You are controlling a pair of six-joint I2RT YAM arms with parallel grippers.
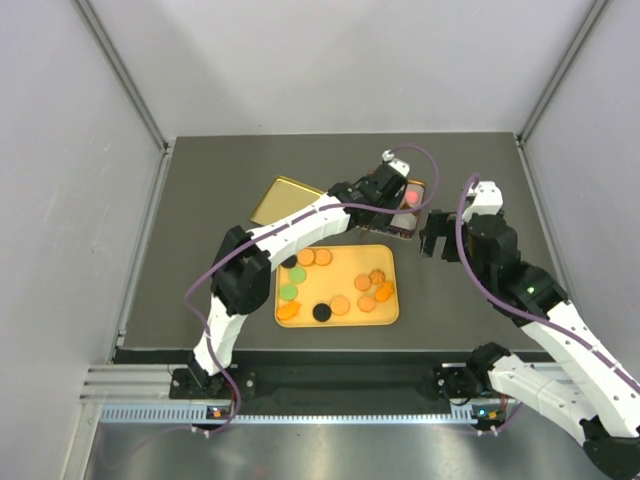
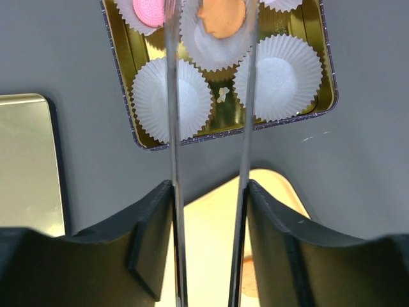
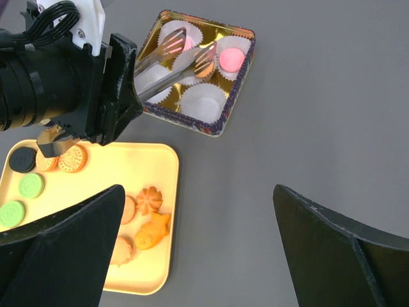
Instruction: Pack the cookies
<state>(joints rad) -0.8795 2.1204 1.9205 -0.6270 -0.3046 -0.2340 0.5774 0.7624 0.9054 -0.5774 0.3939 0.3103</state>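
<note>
Packing looks barely begun. One pink cookie (image 2: 148,9) lies in a paper cup at the top of the tin (image 2: 220,121), and the left hand (image 2: 209,192), clamped on tongs (image 2: 171,115), has released an orange cookie (image 2: 220,16) into the next cup. At least two cups below it are empty. About a dozen cookies (image 1: 340,305) remain on the yellow tray (image 1: 350,260) at the frame's centre. The right hand (image 1: 436,240) hovers right of the tin, fingers apart. No writing is readable.
</note>
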